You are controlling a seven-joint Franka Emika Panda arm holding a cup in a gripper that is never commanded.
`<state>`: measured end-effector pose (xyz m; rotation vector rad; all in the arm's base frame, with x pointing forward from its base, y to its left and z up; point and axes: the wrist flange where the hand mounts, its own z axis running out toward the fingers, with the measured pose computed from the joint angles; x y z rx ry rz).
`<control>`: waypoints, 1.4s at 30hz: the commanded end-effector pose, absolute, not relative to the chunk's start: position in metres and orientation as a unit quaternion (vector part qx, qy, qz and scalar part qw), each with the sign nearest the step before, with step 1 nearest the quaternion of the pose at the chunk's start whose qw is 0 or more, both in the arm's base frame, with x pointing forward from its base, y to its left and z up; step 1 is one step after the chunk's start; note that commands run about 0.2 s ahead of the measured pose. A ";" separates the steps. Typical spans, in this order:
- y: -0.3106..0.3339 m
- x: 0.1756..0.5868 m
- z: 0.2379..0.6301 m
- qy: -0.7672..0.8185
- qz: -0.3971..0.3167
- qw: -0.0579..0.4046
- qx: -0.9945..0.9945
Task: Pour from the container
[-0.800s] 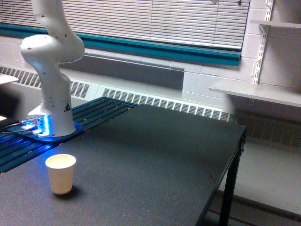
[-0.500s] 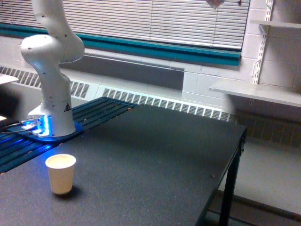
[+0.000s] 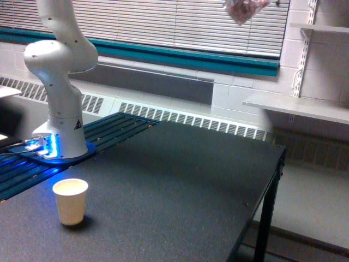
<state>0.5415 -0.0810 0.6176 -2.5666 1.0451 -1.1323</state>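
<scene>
A cream paper cup (image 3: 71, 201) stands upright near the front left of the dark table (image 3: 180, 185). Behind it sits the white arm's base (image 3: 60, 109). Far up at the frame's top edge, the container (image 3: 245, 10) of pinkish-brown pieces hangs high above the table; the gripper is out of frame, so its fingers cannot be judged.

I found no readable text anywhere. The only sign was a small black triangular mark on the white robot base (image 3: 64, 128), too small for me to read what it showed. The paper cup (image 3: 70, 201) was plain, no print on the side I saw. The counter (image 3: 180, 191) carried no labels or numbers.
</scene>
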 end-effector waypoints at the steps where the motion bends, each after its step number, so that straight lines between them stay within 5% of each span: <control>1: -0.139 0.515 0.596 0.348 -0.382 0.030 -0.856; 17: -0.237 0.437 0.524 0.376 -0.373 -0.026 -0.847; 42: -0.302 0.294 0.377 0.389 -0.296 -0.093 -0.867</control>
